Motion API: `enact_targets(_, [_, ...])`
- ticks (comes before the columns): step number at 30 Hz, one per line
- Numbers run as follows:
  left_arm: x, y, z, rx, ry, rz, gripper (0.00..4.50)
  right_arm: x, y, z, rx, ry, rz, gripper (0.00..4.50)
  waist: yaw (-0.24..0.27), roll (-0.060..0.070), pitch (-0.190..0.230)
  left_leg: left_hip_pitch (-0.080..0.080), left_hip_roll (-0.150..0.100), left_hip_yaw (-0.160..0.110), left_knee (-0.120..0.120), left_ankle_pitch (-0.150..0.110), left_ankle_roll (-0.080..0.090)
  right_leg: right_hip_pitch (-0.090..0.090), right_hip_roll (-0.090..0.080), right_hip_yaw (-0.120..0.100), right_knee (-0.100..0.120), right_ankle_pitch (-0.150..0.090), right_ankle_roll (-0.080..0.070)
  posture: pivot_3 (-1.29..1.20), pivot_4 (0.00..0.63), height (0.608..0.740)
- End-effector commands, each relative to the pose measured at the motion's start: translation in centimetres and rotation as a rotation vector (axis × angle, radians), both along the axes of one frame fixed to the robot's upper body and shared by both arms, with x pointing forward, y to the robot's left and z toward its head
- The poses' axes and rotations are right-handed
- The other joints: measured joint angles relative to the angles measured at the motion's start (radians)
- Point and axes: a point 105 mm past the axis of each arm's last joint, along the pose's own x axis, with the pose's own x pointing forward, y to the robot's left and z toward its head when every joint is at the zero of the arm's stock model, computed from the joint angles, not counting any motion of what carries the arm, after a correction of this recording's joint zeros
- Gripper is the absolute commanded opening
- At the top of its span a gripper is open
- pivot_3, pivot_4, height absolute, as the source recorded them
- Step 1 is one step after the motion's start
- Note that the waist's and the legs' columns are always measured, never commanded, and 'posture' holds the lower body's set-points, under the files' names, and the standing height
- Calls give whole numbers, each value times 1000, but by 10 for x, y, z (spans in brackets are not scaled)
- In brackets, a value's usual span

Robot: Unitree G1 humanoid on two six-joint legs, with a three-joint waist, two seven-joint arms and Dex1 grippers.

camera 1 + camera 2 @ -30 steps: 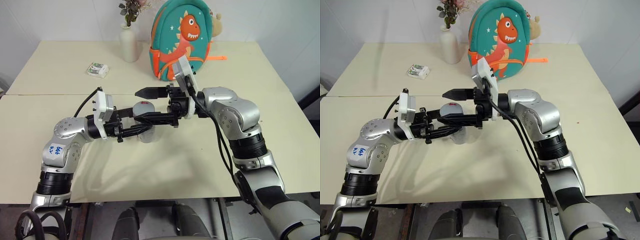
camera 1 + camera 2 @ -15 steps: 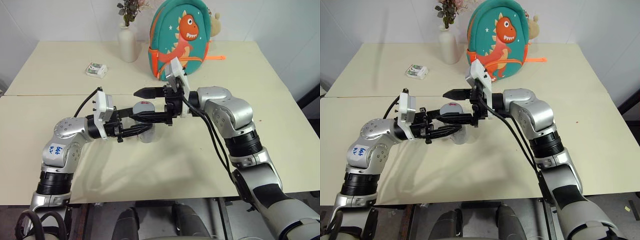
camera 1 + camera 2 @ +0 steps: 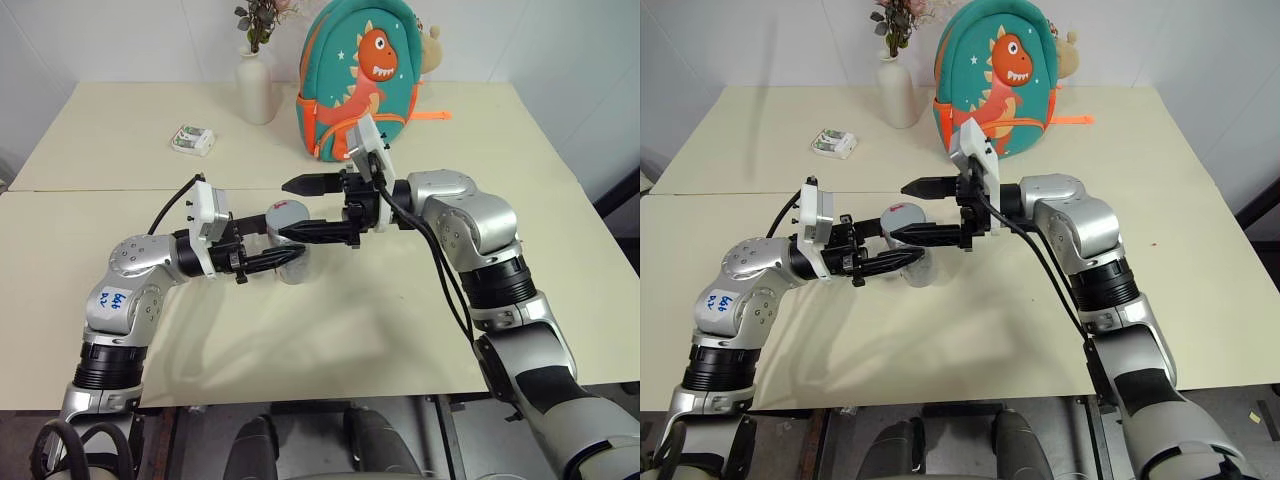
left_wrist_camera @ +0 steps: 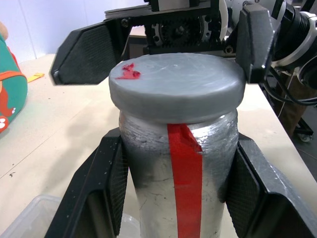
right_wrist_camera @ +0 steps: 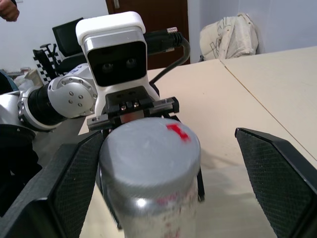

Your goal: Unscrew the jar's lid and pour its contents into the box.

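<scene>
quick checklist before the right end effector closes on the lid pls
1. Jar clamped by left end effector: ok.
2. Lid still seated on the jar: ok.
3. Right end effector open: ok.
4. Its fingers either side of the lid, not touching: no, one touches.
5. Box under the jar for the pour: cannot tell, just a corner shows.
6. Contents level: cannot tell.

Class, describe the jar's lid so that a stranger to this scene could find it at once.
Start at the dinosaur backpack on the table; just in front, the left gripper holds the jar. The lid caps it: round, flat, grey, with a red mark.
</scene>
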Motion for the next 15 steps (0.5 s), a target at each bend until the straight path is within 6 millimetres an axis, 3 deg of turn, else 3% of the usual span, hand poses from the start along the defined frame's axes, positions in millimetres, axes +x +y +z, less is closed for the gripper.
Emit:
enact_targets(1, [-9, -4, 14, -10, -72, -41, 2279, 6, -16, 16, 35, -41, -48, 4456, 0, 0, 0, 0, 0, 0, 0, 0, 0, 0, 0, 0, 0, 0, 0, 0, 150, 740])
enact_targets(15, [-9, -3, 14, -10, -71, -44, 2279, 14, -27, 15, 34, -33, -70, 4456, 0, 0, 0, 0, 0, 0, 0, 0, 0, 0, 0, 0, 0, 0, 0, 0, 150, 740])
